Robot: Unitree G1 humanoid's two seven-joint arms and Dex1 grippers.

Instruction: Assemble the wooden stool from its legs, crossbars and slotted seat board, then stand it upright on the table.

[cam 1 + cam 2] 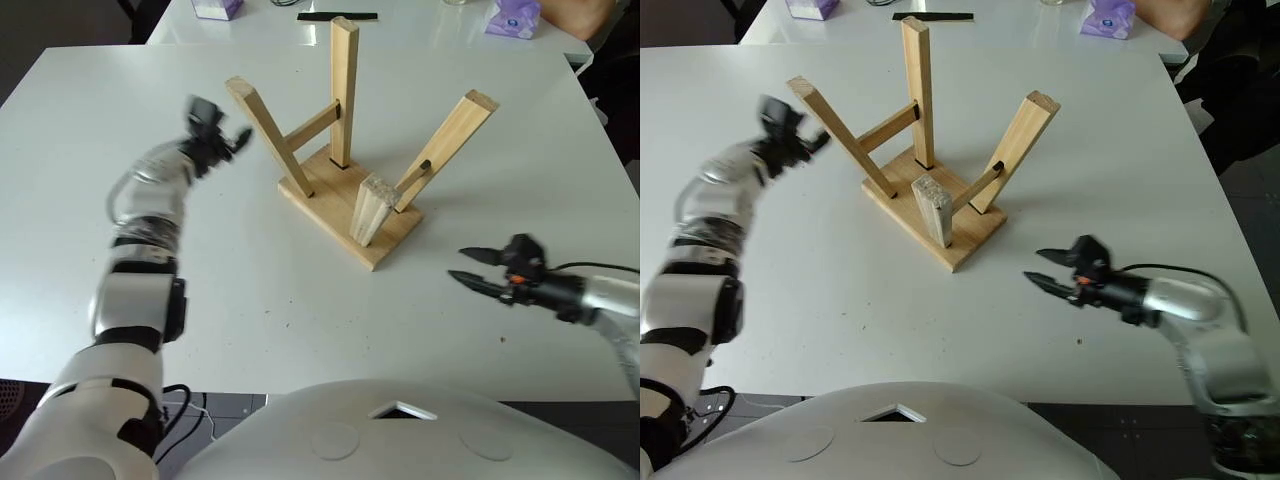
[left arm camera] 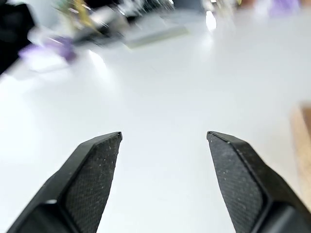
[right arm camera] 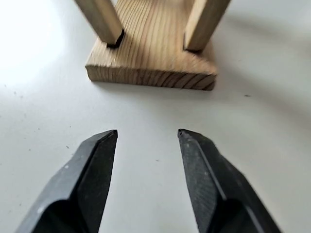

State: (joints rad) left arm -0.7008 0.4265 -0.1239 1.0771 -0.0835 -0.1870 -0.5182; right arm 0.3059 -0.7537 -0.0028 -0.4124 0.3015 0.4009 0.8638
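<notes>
The wooden stool stands upside down in the middle of the white table. Its slotted seat board lies flat, with several legs pointing up out of it: one at the left, one at the back, one at the right. Crossbars join the legs. My left gripper hovers open and empty above the table, just left of the left leg. My right gripper is low, right of the board's near corner, open and empty, pointing at it.
Two purple tissue boxes and a black strip lie on the far table behind. Bare white tabletop surrounds the stool on all sides. The table's front edge runs close under my right arm.
</notes>
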